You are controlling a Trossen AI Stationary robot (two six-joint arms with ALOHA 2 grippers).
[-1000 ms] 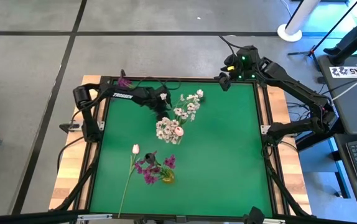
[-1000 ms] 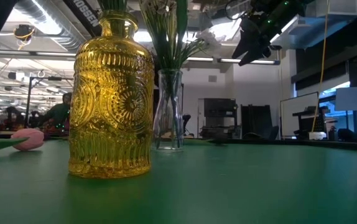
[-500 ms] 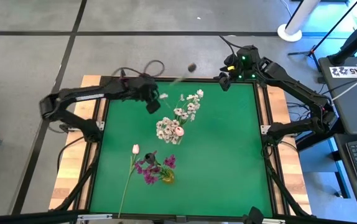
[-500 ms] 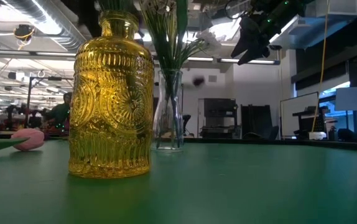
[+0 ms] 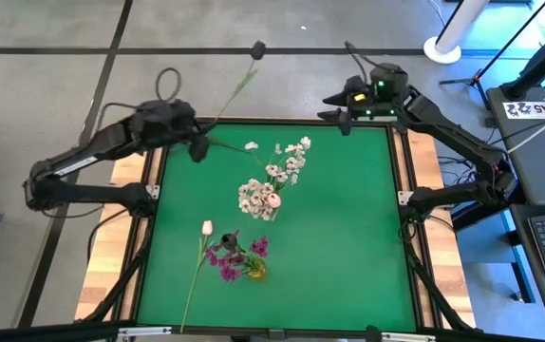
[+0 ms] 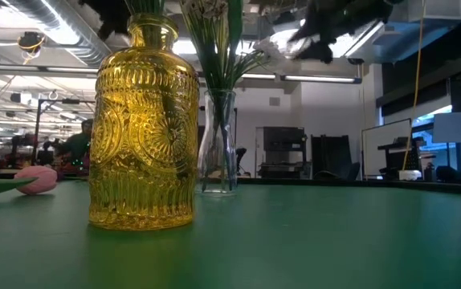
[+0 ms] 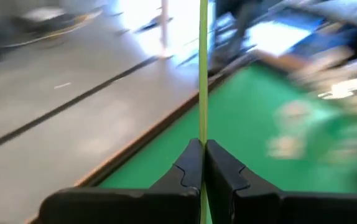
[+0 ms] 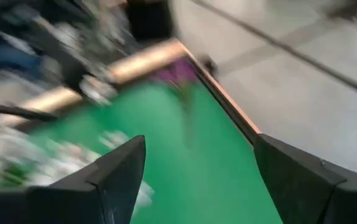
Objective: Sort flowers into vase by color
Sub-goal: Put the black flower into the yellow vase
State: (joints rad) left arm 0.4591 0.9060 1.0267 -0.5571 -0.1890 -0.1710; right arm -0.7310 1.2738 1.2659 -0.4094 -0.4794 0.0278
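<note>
The left end effector point(image 5: 197, 146) at the table's point(image 5: 348, 247) far-left corner pinches a green flower stem point(image 7: 203, 68), which slants out beyond the far edge. The right end effector point(image 8: 197, 180) is spread wide at the far-right corner.

From across the table the yellow vase point(image 6: 144, 128) keeps its mouth below the top edge, and so does the clear vase point(image 6: 218, 141), whose stalks run out of sight with their blossoms. The right gripper point(image 6: 327, 32) is only a dark smear up there, and its own camera is so blurred that the flowers point(image 8: 54, 158) are pale patches. The stem point(image 7: 203, 68) in the left gripper point(image 7: 203, 163) runs off the top edge, its head unseen.
</note>
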